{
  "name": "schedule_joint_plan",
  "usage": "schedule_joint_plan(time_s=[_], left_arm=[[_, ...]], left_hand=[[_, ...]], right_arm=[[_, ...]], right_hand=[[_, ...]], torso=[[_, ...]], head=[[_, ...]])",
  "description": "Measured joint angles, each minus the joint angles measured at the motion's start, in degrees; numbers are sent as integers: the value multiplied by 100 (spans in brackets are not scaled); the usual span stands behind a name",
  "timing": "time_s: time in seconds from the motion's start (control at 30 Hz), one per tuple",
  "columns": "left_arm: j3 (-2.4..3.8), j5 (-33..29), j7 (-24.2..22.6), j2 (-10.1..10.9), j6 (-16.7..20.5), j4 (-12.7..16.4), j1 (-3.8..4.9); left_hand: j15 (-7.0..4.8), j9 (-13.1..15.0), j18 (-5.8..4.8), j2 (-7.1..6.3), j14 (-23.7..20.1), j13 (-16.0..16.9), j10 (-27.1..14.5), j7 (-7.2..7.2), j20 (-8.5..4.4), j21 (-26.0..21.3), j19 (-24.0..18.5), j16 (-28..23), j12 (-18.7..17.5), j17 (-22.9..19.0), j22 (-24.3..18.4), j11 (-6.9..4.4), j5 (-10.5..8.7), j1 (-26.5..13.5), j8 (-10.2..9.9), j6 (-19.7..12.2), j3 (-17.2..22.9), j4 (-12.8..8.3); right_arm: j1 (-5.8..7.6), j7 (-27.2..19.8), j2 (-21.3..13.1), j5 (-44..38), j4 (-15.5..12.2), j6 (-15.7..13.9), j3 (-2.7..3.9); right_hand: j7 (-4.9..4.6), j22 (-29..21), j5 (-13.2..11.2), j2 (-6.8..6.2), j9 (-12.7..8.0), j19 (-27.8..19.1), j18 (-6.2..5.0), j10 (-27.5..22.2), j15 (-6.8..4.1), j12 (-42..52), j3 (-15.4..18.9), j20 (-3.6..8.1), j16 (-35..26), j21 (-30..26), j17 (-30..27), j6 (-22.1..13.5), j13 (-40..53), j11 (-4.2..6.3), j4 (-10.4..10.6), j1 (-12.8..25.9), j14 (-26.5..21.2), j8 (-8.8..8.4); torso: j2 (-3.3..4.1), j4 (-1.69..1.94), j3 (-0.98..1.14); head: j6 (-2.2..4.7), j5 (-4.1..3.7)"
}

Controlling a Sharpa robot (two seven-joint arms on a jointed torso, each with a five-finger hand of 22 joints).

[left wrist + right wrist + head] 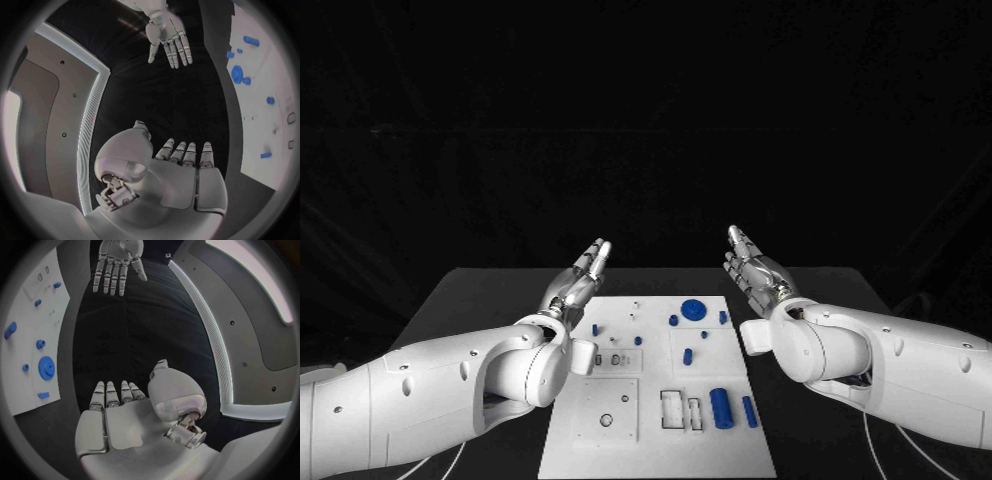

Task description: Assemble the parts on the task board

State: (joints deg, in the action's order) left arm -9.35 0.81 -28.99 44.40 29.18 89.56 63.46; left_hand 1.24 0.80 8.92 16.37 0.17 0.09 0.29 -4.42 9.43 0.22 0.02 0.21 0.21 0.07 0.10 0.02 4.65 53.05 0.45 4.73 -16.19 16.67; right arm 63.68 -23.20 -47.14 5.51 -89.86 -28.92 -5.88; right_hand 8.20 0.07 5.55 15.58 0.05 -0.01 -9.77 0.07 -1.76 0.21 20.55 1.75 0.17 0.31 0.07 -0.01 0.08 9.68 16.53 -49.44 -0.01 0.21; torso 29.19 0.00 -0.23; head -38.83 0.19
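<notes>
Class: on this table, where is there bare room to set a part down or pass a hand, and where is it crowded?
Free: the black table strip between the board and the left edge, and its mirror strip on the right. The left hand and right hand hover open, holding nothing. Crowded: the board's far end around the blue gear and small pegs, and its near right by the blue cylinder.

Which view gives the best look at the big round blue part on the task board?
The right wrist view: the big round blue part shows its toothed rim there. The head view shows it small, near the far end of the task board. The left wrist view shows it edge-on, as a narrow blue oval.
</notes>
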Motion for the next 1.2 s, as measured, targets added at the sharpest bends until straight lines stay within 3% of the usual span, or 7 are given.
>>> schedule_joint_plan(time_s=[0.17,0.27,0.37,0.5,0.87,1.03,1.2], left_arm=[[-192,85,-12,-13,-666,-7,82],[-255,128,-20,-17,-980,-8,107],[-267,155,-33,-10,-1163,-9,116],[-270,193,-118,124,-1348,-6,118],[-269,300,-288,216,-1493,25,124],[-268,389,-356,280,-1514,53,134],[-267,613,-443,399,-1506,135,184]], left_hand=[[0,0,89,-31,0,1,0,-16,0,0,0,0,0,0,0,0,0,41,20,17,0,0],[0,0,89,-31,0,0,0,-22,0,0,0,0,0,0,0,0,0,41,20,22,1,-1],[0,5,89,-49,0,-1,0,-34,0,0,0,0,0,1,0,0,0,83,20,34,1,-1],[20,5,89,-55,-21,-3,-30,-104,0,0,0,0,0,1,0,-95,32,168,20,39,1,-1],[20,11,90,-61,-21,-4,-22,-145,0,0,0,0,0,1,0,-103,32,221,19,80,-15,-19],[20,17,90,-186,-21,-4,-22,-196,0,0,0,0,0,1,-2,-103,32,346,19,131,-77,-4],[-43,25,90,-307,-20,-3,-24,-216,-62,0,-1,0,0,1,-4,-142,54,512,41,196,-104,-8]], right_arm=[[81,260,-49,213,3,638,-114],[105,380,-66,314,4,933,-150],[112,452,-78,365,8,1108,-155],[119,550,-156,374,82,1367,-157],[160,697,-230,298,79,1692,-157],[202,744,-308,87,66,1754,-157],[284,808,-418,-294,9,1777,-157]], right_hand=[[0,1,0,-37,0,0,0,-5,0,0,7,0,0,0,1,0,1,-22,7,-65,0,0],[46,2,-34,-66,1,0,0,-4,0,0,7,0,0,0,2,5,1,-191,7,-95,0,0],[57,2,-34,-78,1,1,0,-10,0,0,7,-71,0,0,2,17,2,-218,7,-107,0,0],[64,1,-57,-90,2,1,0,-10,0,0,22,-146,0,0,2,24,2,-218,-8,-119,0,0],[10,-2,-104,-122,10,1,1,-11,0,0,38,-290,0,0,-2,77,-2,-217,8,-150,0,0],[-33,-2,-113,-150,18,2,1,-4,1,0,38,-659,0,0,-2,121,-3,-236,8,-178,0,0],[-63,-1,-110,-209,30,1,1,-3,5,0,38,-863,0,0,-2,150,-2,-478,8,-298,0,0]], torso=[[-4,0,0],[-5,0,0],[-5,0,0],[-15,1,-1],[-4,7,-3],[10,9,-2],[62,12,2]], head=[[-2,0],[-2,0],[-13,0],[-247,28],[-491,21],[-603,7],[-677,7]])
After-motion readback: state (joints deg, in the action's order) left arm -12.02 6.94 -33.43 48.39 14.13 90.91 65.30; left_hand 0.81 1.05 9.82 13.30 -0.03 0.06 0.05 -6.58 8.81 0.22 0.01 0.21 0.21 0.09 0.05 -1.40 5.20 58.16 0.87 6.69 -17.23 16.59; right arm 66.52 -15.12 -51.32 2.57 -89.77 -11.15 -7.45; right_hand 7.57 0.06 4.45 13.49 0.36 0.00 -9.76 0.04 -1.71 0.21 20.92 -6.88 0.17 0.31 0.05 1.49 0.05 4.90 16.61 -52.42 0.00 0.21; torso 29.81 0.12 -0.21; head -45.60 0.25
